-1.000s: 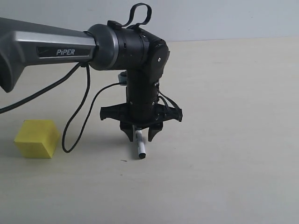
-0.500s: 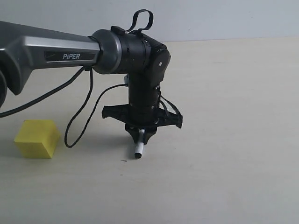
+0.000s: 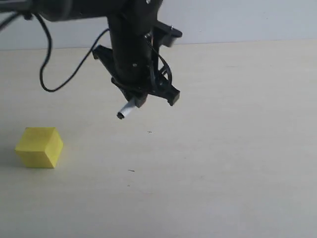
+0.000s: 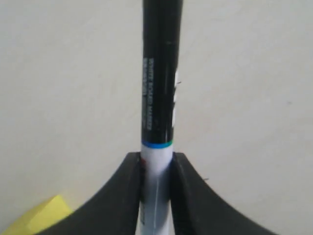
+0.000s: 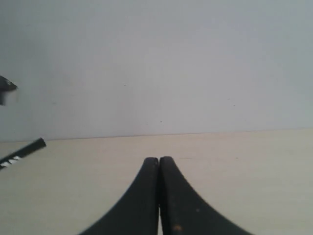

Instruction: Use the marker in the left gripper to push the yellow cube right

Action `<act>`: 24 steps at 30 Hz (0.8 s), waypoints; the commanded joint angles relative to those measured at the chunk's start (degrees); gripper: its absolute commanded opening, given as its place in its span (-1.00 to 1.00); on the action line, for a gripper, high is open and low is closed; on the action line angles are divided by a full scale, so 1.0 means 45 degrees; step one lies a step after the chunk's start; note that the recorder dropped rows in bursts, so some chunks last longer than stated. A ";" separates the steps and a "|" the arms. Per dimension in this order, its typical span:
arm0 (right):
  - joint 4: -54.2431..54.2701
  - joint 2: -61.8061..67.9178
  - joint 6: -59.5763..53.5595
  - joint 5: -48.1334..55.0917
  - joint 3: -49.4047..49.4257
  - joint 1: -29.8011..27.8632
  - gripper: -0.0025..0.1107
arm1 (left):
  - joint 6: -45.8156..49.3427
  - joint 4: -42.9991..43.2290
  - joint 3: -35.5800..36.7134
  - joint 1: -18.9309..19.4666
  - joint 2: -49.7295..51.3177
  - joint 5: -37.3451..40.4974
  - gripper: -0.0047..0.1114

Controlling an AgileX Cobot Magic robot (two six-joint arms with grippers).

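Note:
The yellow cube (image 3: 39, 147) sits on the pale table at the left, and a corner of the yellow cube (image 4: 36, 220) shows in the left wrist view. My left gripper (image 3: 138, 99) hangs well above the table, up and to the right of the cube, shut on the marker (image 3: 127, 109). Its white lower barrel sticks out slanting down-left toward the cube. In the left wrist view the left gripper (image 4: 156, 159) clamps the white barrel and the marker (image 4: 159, 88) runs away black. The right gripper (image 5: 159, 160) is shut on nothing, low over the table.
A black cable (image 3: 59, 64) loops down from the left arm over the table's back left. The pale table (image 3: 233, 148) spreads to the right, with a grey wall (image 3: 247, 20) behind it. The marker's black end (image 5: 22, 152) shows in the right wrist view.
The left gripper has lifted off the table and moved up and left, turning so the marker now slants down-left. The cube has not moved.

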 commanded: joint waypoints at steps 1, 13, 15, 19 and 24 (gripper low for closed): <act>0.0020 -0.0067 -0.0019 -0.0130 0.0063 -0.0012 -0.96 | 0.1676 0.0302 0.1572 0.0853 -0.2206 0.0340 -0.92; 0.0020 -0.0067 -0.0019 -0.0130 0.0063 -0.0012 -0.96 | 1.1203 -0.2331 0.7859 0.5964 -0.8312 -0.1398 -0.92; 0.0020 -0.0067 -0.0019 -0.0130 0.0063 -0.0012 -0.96 | 1.1705 -0.0702 0.8503 0.6693 -0.8738 -0.1078 -0.92; 0.0020 -0.0067 -0.0019 -0.0130 0.0063 -0.0012 -0.96 | 1.1288 -0.0382 0.9327 0.7884 -0.9165 -0.1015 -0.92; 0.0020 -0.0067 -0.0019 -0.0130 0.0063 -0.0012 -0.96 | 1.4030 -0.1078 1.0126 0.8622 -0.9251 -0.2773 -0.92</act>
